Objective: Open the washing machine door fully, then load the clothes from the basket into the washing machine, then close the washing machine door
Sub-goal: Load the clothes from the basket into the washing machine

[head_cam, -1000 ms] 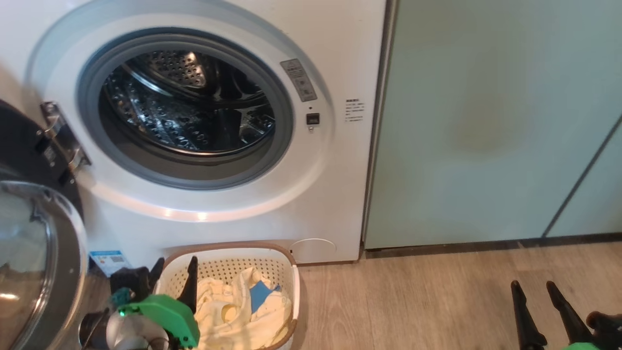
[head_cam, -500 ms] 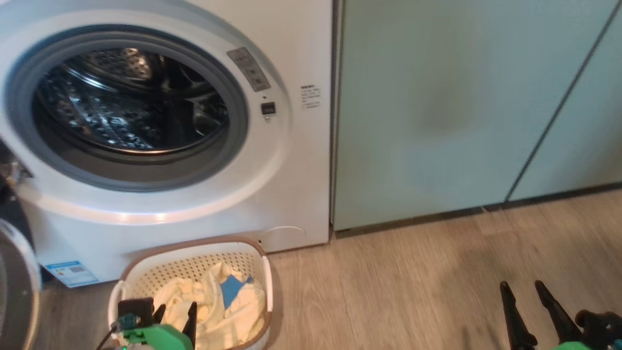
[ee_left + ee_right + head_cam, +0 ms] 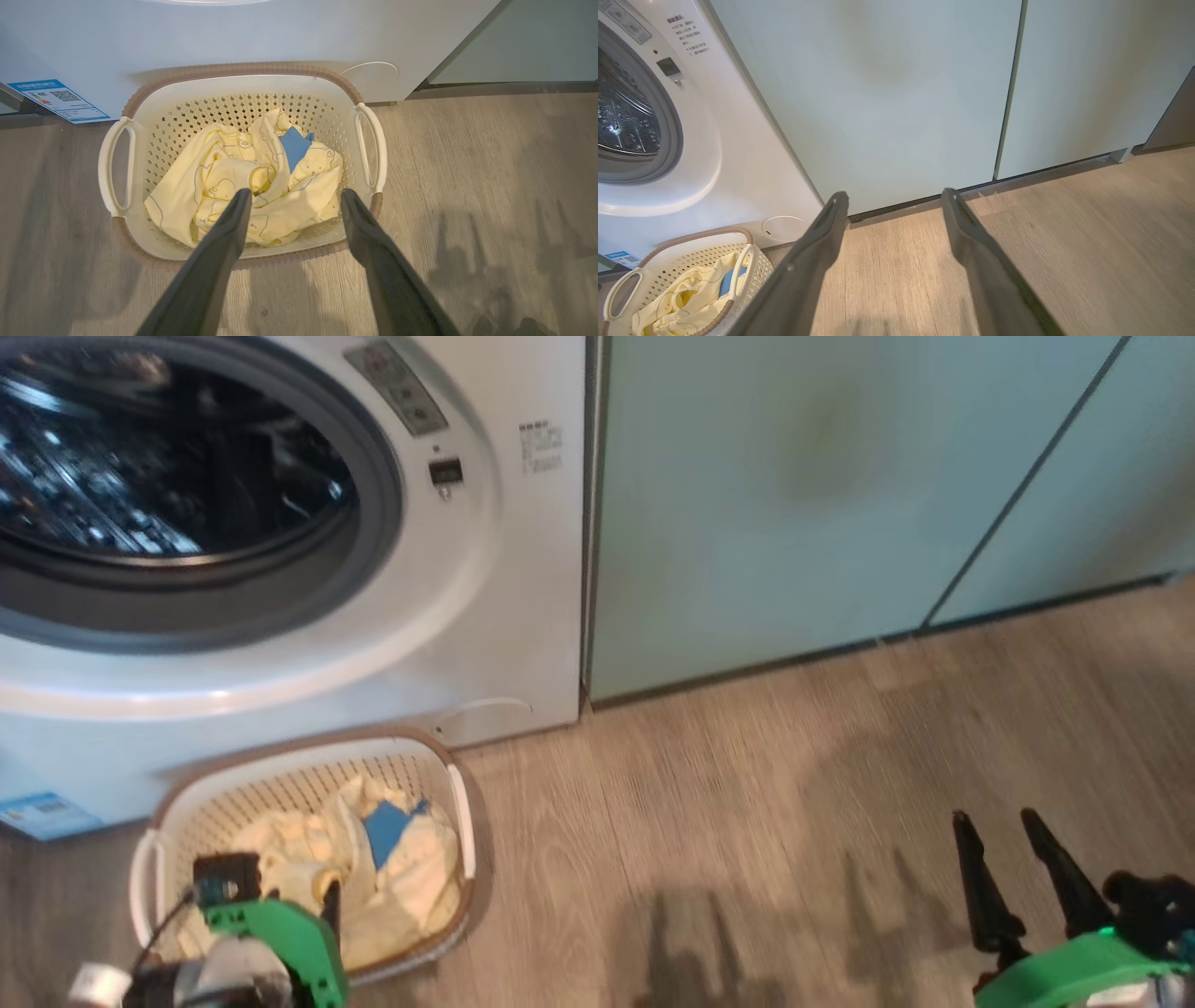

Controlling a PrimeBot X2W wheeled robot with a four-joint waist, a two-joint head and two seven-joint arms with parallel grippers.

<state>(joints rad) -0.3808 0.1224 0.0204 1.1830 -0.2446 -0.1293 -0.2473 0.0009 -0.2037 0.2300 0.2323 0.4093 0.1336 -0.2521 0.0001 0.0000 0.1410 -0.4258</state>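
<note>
On wood floor (image 3: 467,186), cream basket (image 3: 243,70) holds yellow clothes (image 3: 233,172).

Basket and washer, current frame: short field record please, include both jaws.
basket: on the floor, right before the washing machine
clothes: pale yellow pile with a blue patch, all in the basket
drum mouth: uncovered, steel drum showing
left jaws: open, empty, pointed at the clothes
right jaws: open, empty, over the floor, facing the cabinets

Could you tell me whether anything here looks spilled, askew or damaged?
Nothing stands out: the clothes lie wholly inside the basket, which stands upright before the washing machine. The cabinet bears a faint yellowish patch, perhaps only a reflection.
</note>
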